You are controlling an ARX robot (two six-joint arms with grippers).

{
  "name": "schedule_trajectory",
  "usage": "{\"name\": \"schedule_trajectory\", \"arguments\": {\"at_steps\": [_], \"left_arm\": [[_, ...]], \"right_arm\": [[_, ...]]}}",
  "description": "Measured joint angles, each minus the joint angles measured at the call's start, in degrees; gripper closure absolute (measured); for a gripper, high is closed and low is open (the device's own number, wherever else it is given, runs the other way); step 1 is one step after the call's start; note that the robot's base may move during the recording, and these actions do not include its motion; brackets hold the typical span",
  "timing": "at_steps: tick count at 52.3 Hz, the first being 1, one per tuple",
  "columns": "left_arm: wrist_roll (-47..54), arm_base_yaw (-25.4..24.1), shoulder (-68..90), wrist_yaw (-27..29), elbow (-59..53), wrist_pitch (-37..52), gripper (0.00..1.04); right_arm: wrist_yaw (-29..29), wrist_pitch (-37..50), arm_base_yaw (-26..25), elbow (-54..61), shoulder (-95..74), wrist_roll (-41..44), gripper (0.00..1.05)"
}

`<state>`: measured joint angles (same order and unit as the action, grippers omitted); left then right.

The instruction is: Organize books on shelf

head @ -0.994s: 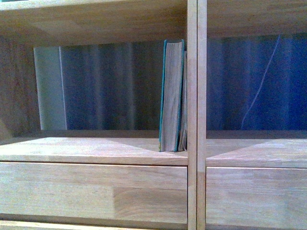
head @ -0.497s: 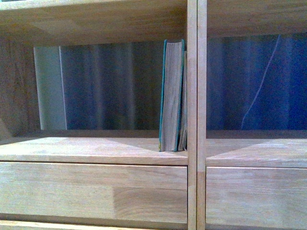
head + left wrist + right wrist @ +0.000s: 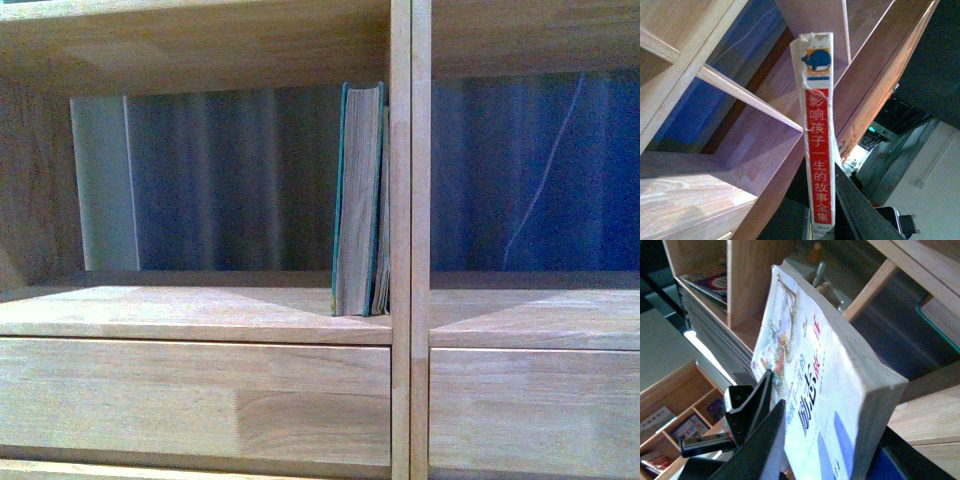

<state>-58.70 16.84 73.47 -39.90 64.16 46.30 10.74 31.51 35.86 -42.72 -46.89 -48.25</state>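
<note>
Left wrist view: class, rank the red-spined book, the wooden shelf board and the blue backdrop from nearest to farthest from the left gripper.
1. The red-spined book: clamped in the left gripper, spine towards the camera.
2. The wooden shelf board: beyond the book, part of the shelving.
3. The blue backdrop: behind the shelving, seen through its open compartment.

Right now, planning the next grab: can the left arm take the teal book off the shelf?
Probably not: the left gripper is shut on a red-spined book, though the teal book stands unobstructed.
</note>
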Motion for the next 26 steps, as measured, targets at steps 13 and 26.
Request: {"name": "schedule_trajectory", "arguments": {"at_steps": [13, 26], "left_arm": [[4.79, -1.73, -0.74, -0.81, 0.0, -5.35, 0.98], [17.27, -5.2, -6.47, -0.48, -0.02, -19.74, 0.98]], "right_arm": [[-0.52, -6.19, -12.15, 0.72, 0.7, 9.38, 0.14], [-5.73, -6.97, -30.23, 5.97, 3.72, 9.62, 0.07]]}}
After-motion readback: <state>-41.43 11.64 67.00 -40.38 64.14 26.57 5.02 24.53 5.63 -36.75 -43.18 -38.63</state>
